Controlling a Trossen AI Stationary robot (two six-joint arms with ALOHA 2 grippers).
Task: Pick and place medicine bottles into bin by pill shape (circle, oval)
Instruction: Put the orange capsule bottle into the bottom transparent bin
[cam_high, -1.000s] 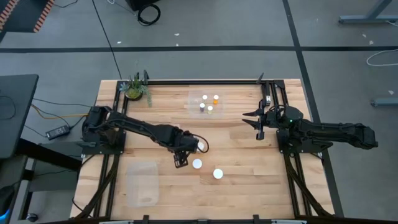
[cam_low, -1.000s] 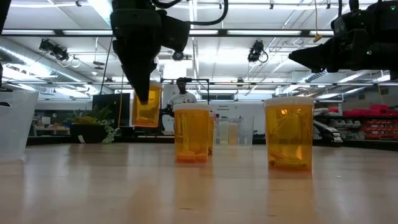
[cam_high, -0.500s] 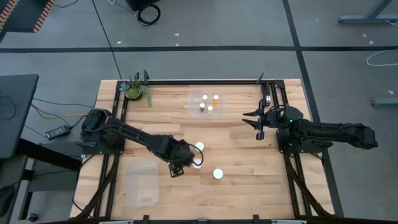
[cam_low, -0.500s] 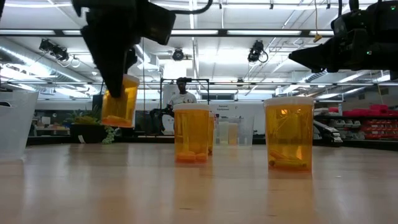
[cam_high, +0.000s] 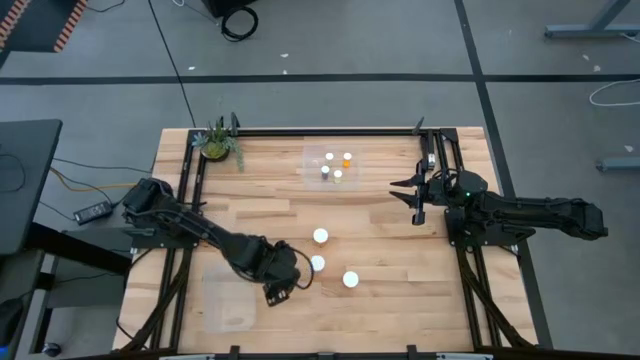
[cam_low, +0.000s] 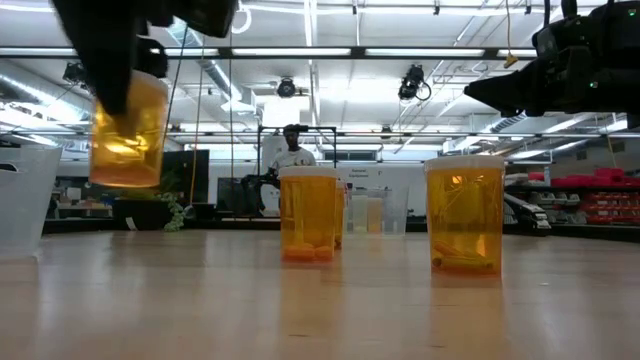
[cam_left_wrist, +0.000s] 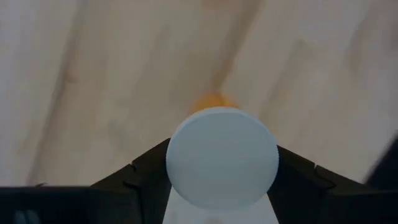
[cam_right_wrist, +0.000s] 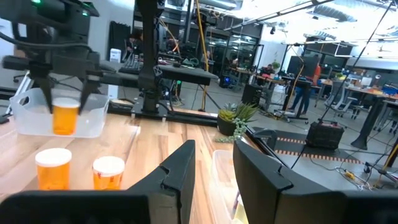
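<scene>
Now left gripper (cam_high: 281, 290) pinches medicine bottle (cam_low: 127, 130) clear above table (cam_high: 400, 300), just beside clear bin (cam_high: 230, 293); bottle upright, white cap (cam_left_wrist: 222, 158) up. Right gripper (cam_high: 416, 196) waits far off, fingers spread.

1 bottle (cam_low: 127, 130) held aloft, 3 others (cam_high: 320, 237) standing on table

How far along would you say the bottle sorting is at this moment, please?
Done: four bottles sit in the far clear bin. In hand: the left gripper holds a bottle lifted off the table, near the empty clear bin by the near edge. Left: three bottles stand on the wood. The right gripper waits open at the right side.
</scene>
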